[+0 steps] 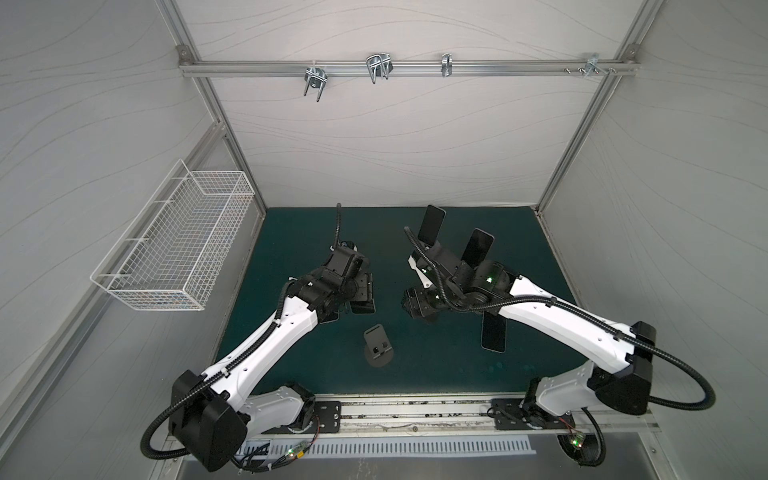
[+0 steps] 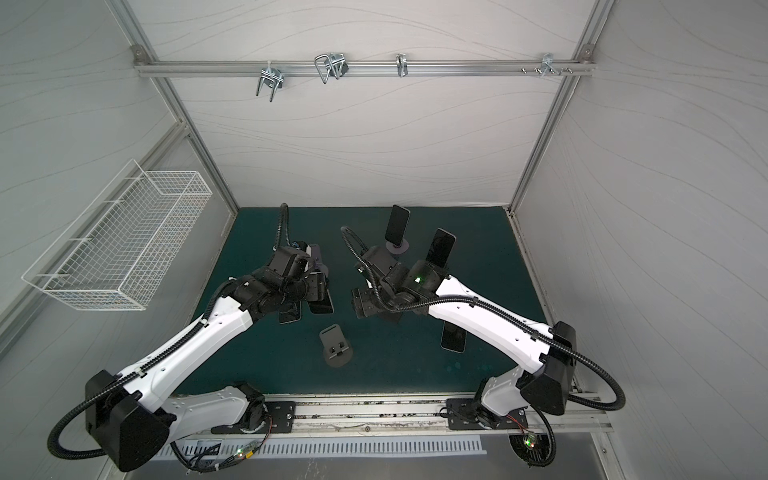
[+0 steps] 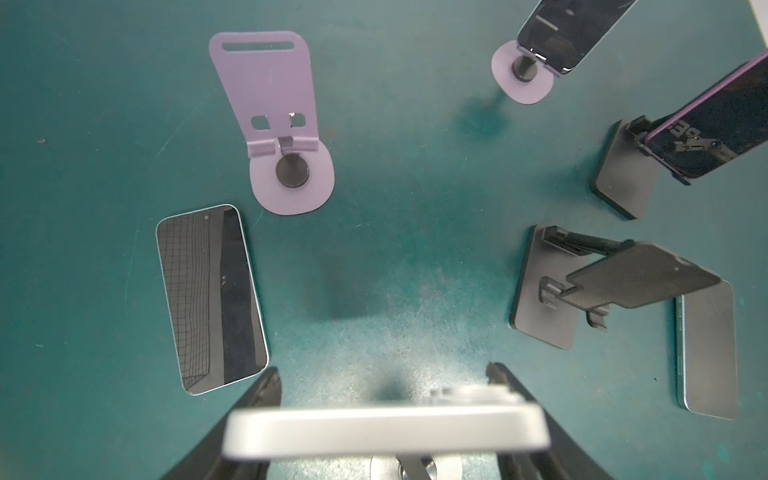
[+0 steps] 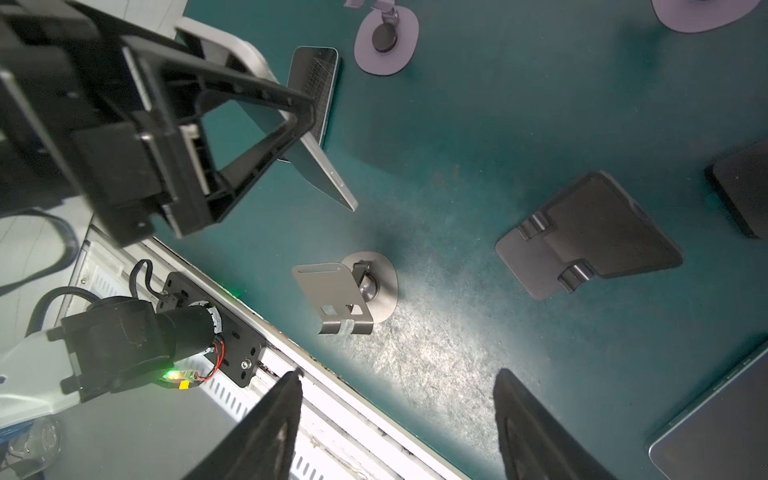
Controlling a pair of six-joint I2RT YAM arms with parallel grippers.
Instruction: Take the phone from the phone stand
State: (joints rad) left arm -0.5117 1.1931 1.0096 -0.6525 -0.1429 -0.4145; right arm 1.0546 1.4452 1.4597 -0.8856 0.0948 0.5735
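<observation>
We find the left pincer (image 3: 383,372) closed on the silver phone (image 3: 386,432), which lies crosswise between its fingers (image 3: 266,386) (we see it edge-on and blurred, close to the lens in the left wrist view). In the right wrist view the same phone hangs tilted in that grip, lifted off the counter (image 4: 540,104). Its lower end is above the grey stand (image 4: 332,291) and apart from it. The stand sits on the counter just below the left pincer, near the front edge, and the phone touches it nowhere that we can see.

The right pincer (image 4: 399,374) is open, its two fingers well apart, and it hovers over the front of the counter near the grey stand. In both top views the grey stand is between the two pincers and nearer the front rail than either.

A dark phone (image 3: 212,299) lies flat, screen up, just beside the left pincer. A purple stand (image 3: 266,83) stands on the counter beyond that dark phone, apart from it.
</observation>
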